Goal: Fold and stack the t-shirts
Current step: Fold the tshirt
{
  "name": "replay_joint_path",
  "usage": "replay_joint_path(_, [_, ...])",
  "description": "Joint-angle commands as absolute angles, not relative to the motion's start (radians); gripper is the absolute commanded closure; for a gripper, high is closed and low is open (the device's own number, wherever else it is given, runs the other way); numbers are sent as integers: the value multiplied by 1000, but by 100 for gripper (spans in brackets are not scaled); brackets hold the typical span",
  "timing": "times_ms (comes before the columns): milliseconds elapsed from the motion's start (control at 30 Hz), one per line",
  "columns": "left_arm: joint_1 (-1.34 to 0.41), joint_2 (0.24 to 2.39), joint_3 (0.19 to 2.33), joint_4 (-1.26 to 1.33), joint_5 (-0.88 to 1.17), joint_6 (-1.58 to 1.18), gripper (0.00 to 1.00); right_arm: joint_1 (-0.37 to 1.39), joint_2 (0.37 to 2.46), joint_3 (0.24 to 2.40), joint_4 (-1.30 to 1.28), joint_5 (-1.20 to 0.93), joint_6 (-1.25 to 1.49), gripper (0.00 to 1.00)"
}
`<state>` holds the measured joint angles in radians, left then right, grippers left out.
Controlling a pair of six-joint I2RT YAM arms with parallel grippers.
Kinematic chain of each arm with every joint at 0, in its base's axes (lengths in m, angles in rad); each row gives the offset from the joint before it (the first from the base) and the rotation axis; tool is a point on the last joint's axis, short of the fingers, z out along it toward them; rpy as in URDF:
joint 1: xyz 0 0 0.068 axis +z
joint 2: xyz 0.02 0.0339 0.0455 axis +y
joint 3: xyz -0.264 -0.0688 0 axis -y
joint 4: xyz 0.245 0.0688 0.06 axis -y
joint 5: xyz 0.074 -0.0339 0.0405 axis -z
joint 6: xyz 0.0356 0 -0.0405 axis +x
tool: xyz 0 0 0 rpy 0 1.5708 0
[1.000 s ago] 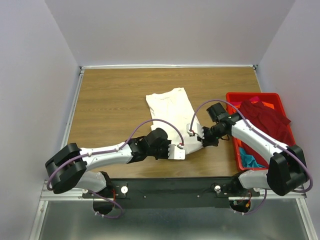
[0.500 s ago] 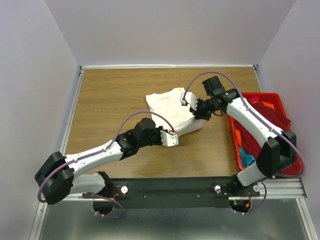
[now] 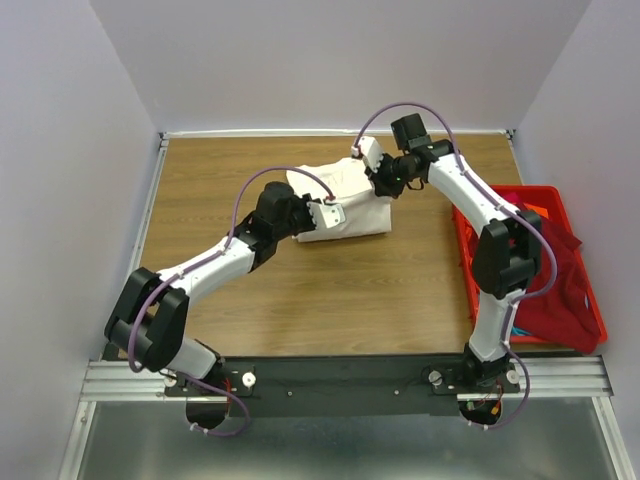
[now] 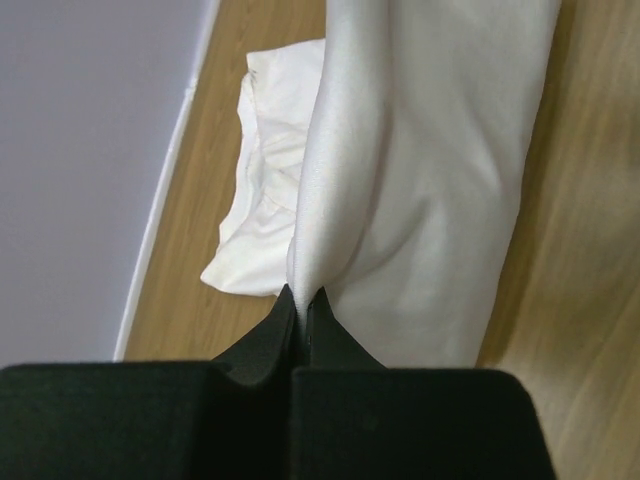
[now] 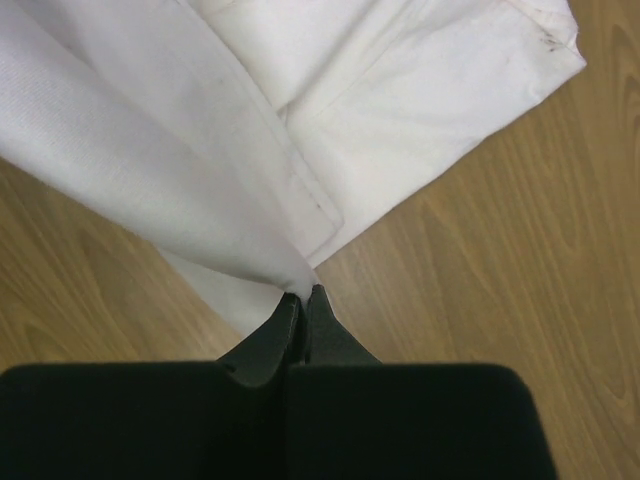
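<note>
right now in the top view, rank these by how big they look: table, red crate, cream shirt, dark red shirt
1. table
2. red crate
3. cream shirt and dark red shirt: about alike, and the red one is partly hidden, so unranked

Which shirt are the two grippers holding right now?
The cream-white t-shirt on the table, pinched by the left gripper and right gripper; the dark red t-shirt lies draped over the red crate, untouched.

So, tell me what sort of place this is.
Probably a robotics lab test cell, not a home or shop: a wooden table boxed in by plain walls, two robot arms bolted to a mounting rail at its near edge, and a red crate holding t-shirts.
</note>
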<state>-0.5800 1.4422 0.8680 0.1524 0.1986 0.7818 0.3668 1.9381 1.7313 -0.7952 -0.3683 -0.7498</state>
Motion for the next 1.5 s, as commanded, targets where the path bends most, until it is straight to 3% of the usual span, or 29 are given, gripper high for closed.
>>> replay_joint_path(0, [-548, 1471, 930, 219, 271, 810, 100, 336, 1963, 1810, -726, -341, -698, 99])
replay_joint_path(333, [-509, 1525, 989, 192, 328, 821, 100, 328, 1993, 1843, -706, -393, -695, 99])
replay_joint_path(700, [-667, 1339, 757, 124, 425, 741, 100, 330, 1551, 1191, -747, -520, -914, 99])
replay_joint_path(933, [-876, 1183, 661, 87, 402, 611, 100, 330, 1282, 962, -867, -535, -979, 100])
replay_joint_path(1200, [-1020, 1065, 655, 17, 399, 520, 100, 330, 1023, 937, -982, -522, -963, 99])
replay_joint_path(1467, [-957, 1000, 641, 102, 262, 589, 100, 330, 1212, 1155, -859, -428, -850, 100])
